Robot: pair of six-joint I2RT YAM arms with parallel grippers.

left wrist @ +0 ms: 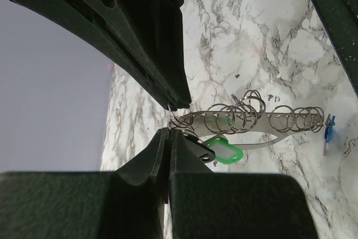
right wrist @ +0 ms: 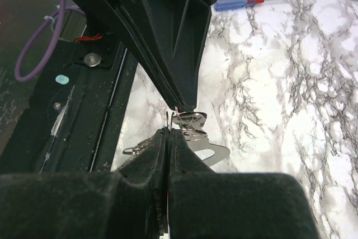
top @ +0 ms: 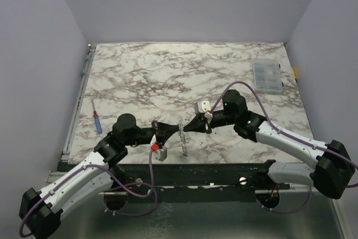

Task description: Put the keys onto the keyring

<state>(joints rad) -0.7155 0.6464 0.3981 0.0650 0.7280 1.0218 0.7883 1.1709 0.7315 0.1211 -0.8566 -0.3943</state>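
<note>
Metal keyring (left wrist: pixel 224 120), thin silvery loops

Screwdriver (top: pixel 97 121) L side, clear box (top: pixel 266 76) back-R, marble tbl (top: pixel 168 71).

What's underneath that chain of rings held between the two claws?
The marble table. A green key and blue key dangle from the chain. The left claw hides its gripped end.

Marble table (top: pixel 168 71); screwdriver (top: pixel 97 122); clear box (top: pixel 267 76)
</note>
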